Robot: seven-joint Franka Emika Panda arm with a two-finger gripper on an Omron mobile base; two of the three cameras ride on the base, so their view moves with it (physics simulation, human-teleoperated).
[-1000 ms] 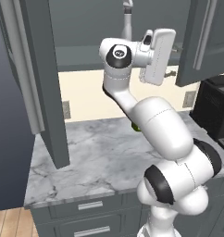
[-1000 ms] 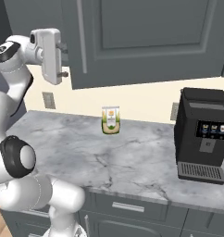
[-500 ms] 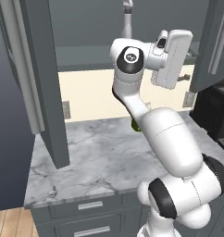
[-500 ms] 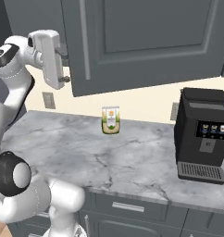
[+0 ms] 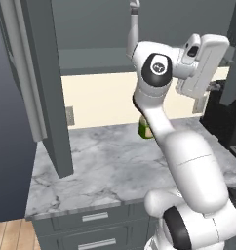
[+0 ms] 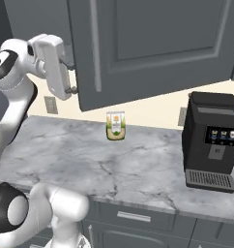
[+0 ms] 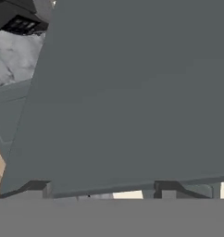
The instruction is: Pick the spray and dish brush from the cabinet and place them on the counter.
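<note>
Left base view shows the arm raised with its hand level with the open cabinet (image 5: 90, 53), the claw (image 5: 218, 87) close to the edge of the right-hand door. At the top of the opening a pale narrow-necked object, probably the spray (image 5: 133, 29), stands on the inner shelf above the arm's elbow; the dish brush cannot be made out. In the right base view the hand sits just left of the cabinet door (image 6: 153, 48), the claw (image 6: 71, 89) almost touching its lower left corner. The hand view is taken up by that flat dark door panel, with the two finger tips (image 7: 39, 187) set well apart at the bottom, so the claw looks wide and holds nothing. On the counter (image 6: 138, 164) stand a green-and-cream pouch (image 6: 115, 126) and a black coffee machine (image 6: 212, 140). The step in hand seems to be getting access to the shelf; next the hand would need to keep pushing the right-hand door further open.
</note>
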